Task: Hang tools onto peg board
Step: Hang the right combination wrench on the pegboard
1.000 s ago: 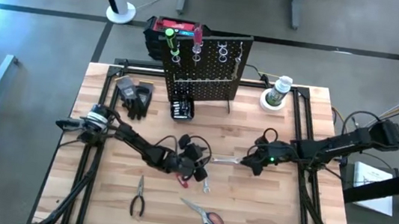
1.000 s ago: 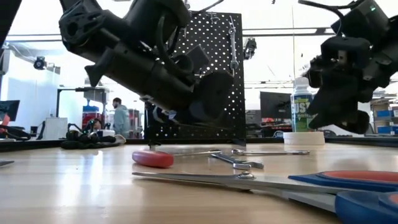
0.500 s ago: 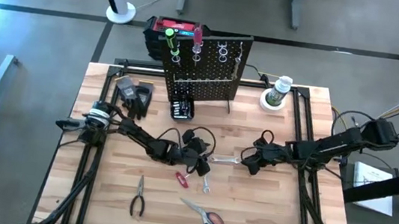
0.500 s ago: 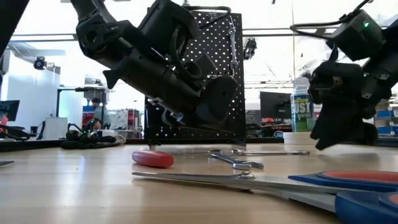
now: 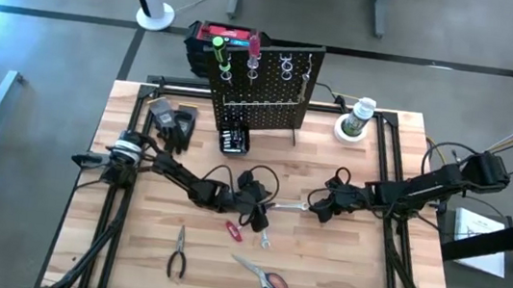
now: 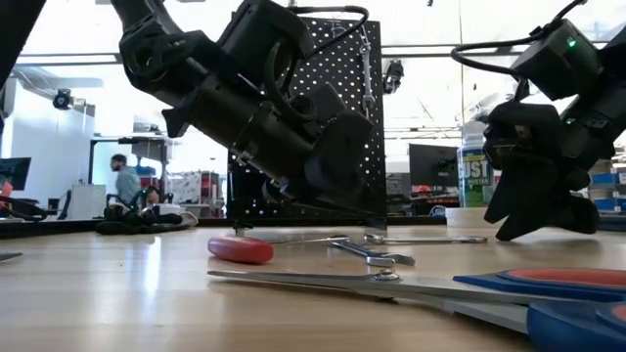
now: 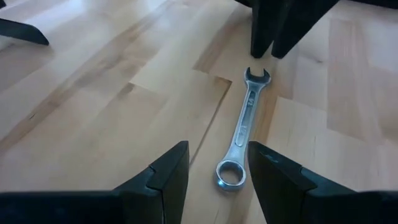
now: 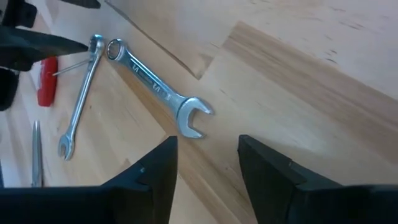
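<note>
A silver wrench [image 5: 286, 206] lies flat on the wooden table between my two grippers. My left gripper [image 7: 217, 149] is open and hovers low, its fingers on either side of the wrench's ring end [image 7: 231, 175] without touching it. My right gripper [image 8: 208, 146] is open too, just short of the wrench's open end [image 8: 191, 119]. A thinner wrench [image 8: 79, 102] and a small red tool [image 5: 233, 229] lie beside my left gripper. The black peg board [image 5: 262, 96] stands upright at the far edge, with green- and red-handled screwdrivers in its top holders.
Black-handled pliers [image 5: 178, 253] and red-handled scissors [image 5: 262, 279] lie near the front edge. Black gloves [image 5: 179, 127] and a small box of bits [image 5: 234, 140] sit by the peg board's foot. A toolbox [image 5: 213, 34] stands behind it, and a bottle [image 5: 360, 117] stands at the far right.
My right gripper has sunk toward the table at the wrench's open end. My left gripper has swung a little toward the wrench's ring end, and the small red tool that it partly covered now shows whole. The wrench has not moved.
</note>
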You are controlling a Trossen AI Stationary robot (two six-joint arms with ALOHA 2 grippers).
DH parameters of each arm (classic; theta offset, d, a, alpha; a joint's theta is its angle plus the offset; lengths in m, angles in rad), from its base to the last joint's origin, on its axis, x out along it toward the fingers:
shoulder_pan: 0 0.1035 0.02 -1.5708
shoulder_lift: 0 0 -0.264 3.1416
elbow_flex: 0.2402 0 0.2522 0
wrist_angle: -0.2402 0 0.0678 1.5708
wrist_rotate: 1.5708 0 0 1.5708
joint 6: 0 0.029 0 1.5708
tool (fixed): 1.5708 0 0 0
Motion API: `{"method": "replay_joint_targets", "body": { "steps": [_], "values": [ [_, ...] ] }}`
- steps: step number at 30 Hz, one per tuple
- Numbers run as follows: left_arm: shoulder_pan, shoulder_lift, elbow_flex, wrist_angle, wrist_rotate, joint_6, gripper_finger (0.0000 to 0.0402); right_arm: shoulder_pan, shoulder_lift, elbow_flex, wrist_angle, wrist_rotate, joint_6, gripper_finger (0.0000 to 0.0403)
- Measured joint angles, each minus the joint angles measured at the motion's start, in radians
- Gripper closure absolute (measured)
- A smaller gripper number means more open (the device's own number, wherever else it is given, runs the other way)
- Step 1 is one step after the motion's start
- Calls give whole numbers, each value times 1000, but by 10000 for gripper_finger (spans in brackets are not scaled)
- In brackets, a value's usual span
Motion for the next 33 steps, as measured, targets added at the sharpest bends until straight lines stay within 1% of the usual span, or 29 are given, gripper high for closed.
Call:
{"method": "replay_joint_targets", "body": {
  "steps": [6,11,18,21,25,29,33],
  "values": [
    [4,67,5,29,4,-21,247,0,6,31,-24,-7,4,252],
    [3,132,51,48,-4,-60,247,1,8,51,-27,-44,5,253],
    [3,179,127,30,6,-25,247,-16,6,51,-57,-54,12,250],
    [3,181,142,24,12,-6,247,-44,-8,55,-116,-63,13,253],
    [3,181,142,24,13,1,247,-50,-46,55,-186,-56,11,260],
    [3,181,136,29,13,2,247,-62,-94,50,-217,-46,9,266],
    [3,181,133,32,13,2,247,-87,-113,49,-205,-24,-6,272]
  ]
}}
